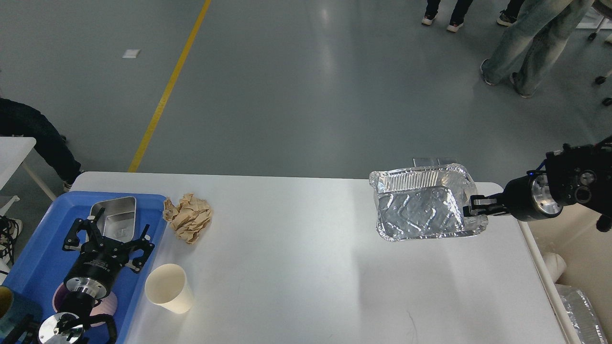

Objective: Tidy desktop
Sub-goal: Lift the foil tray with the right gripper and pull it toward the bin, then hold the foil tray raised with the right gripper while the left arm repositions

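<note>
Above the white desktop (296, 267), near its far right part, is a crinkled foil container (420, 208). My right gripper (473, 206) is shut on that container's right rim and holds it tilted. Over the blue tray (28, 253) at the left, my left gripper (107, 229) stands open with nothing between its fingers. A steel rectangular dish (114, 217) lies in the tray just beyond it. A crumpled brown paper ball (189, 217) and a cream paper cup (169, 286) standing upright rest on the desktop beside the tray.
A beige bin (581, 267) stands off the desktop's right edge, with foil and a white cup inside. A pink bowl (107, 306) sits in the tray under my left arm. People's legs (530, 43) stand on the grey floor at the far right.
</note>
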### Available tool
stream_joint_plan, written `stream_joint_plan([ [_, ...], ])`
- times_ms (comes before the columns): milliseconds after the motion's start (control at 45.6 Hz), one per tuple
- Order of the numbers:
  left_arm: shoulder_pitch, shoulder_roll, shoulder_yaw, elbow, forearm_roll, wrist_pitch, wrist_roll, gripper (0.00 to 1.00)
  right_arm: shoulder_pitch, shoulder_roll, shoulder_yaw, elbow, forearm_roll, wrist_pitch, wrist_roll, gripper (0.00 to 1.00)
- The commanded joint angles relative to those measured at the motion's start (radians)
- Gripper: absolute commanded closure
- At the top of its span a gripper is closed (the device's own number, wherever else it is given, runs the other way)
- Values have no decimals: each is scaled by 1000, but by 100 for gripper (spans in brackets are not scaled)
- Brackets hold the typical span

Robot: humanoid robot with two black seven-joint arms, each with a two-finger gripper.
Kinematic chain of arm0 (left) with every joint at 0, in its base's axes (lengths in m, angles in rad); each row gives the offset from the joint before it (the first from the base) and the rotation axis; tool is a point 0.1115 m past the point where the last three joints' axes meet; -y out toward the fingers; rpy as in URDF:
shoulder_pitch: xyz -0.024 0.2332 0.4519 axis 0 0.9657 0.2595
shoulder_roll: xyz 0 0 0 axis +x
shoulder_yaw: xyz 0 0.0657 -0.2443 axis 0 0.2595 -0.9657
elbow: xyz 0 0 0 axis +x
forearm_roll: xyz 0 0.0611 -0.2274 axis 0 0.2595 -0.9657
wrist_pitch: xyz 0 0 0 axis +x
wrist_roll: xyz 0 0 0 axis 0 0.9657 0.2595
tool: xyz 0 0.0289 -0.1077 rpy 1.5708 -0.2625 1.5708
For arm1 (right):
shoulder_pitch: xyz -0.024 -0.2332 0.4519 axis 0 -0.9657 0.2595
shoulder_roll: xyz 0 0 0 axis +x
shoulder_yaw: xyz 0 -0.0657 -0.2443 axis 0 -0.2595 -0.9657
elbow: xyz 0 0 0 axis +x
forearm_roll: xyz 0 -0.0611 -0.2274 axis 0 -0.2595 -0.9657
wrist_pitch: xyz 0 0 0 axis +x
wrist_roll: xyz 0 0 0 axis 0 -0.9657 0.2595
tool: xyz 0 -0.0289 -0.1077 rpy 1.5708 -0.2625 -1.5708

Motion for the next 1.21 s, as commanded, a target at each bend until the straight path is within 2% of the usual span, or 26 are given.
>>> stream_joint_plan([
  [0, 0, 2, -1, 0, 0, 1, 0, 3, 13, 56, -2, 0, 54, 1, -90, 100],
  [307, 3, 15, 4, 0, 0, 3, -3, 3, 19, 134, 3, 3, 84, -3, -196, 100],
  [504, 17, 49, 6, 0, 0, 26, -8, 3, 18, 163, 6, 6, 183, -28, -259, 100],
  [636, 12, 74, -1, -6, 0, 58, -10, 3, 18, 173, 7, 6, 221, -40, -271, 100],
  [789, 0, 68, -16, -11, 0, 142, -8, 3, 15, 173, 12, 6, 221, -40, -272, 100],
  [1009, -28, 61, -1, -23, -3, 165, -7, 3, 15, 160, 12, 14, 221, -40, -272, 100],
  [1184, -31, 93, 4, -72, -3, 224, -5, 3, 15, 157, 12, 14, 221, -40, -272, 100],
])
